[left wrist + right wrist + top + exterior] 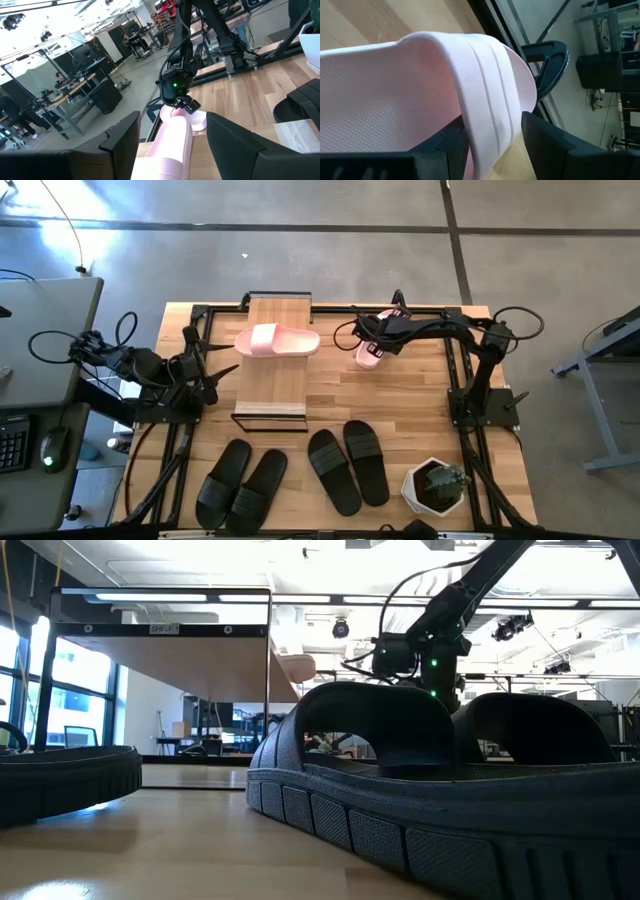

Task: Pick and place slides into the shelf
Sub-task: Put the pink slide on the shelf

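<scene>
Tabletop [400, 395]: right tool [372, 350] astride pink slide [368, 357]

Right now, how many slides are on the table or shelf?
6. One pink slide lies on the shelf; the other pink slide is at the right gripper. Two black pairs sit along the near edge.

This is a big robot lab or workshop. Past the wooden table [400, 405] there are long rows of work desks [87, 92], ceiling lights [300, 598], a gray concrete floor [330, 265], and people [61, 80] sitting at desks.
</scene>
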`<act>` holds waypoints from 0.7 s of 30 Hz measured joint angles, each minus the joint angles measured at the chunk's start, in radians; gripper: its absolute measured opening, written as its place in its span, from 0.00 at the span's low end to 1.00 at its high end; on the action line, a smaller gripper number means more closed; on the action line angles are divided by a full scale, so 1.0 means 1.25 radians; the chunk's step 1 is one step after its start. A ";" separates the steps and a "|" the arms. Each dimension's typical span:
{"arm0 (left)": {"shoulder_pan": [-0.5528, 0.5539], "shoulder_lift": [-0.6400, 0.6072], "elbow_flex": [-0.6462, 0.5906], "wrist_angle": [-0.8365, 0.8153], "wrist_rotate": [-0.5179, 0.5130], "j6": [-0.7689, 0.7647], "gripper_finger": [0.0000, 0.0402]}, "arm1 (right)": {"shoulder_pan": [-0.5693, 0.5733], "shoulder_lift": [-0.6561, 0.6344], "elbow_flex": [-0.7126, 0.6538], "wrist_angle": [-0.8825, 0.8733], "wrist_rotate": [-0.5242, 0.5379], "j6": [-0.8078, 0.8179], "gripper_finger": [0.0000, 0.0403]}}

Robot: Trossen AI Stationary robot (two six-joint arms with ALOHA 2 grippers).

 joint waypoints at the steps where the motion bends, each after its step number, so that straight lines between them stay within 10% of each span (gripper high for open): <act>1: 0.000 0.000 0.000 0.000 0.000 0.000 0.52 | -0.003 0.000 0.000 0.000 -0.001 0.000 0.41; 21: 0.000 0.000 0.000 0.000 0.000 -0.020 0.52 | -0.028 0.000 0.000 0.000 -0.058 -0.008 0.10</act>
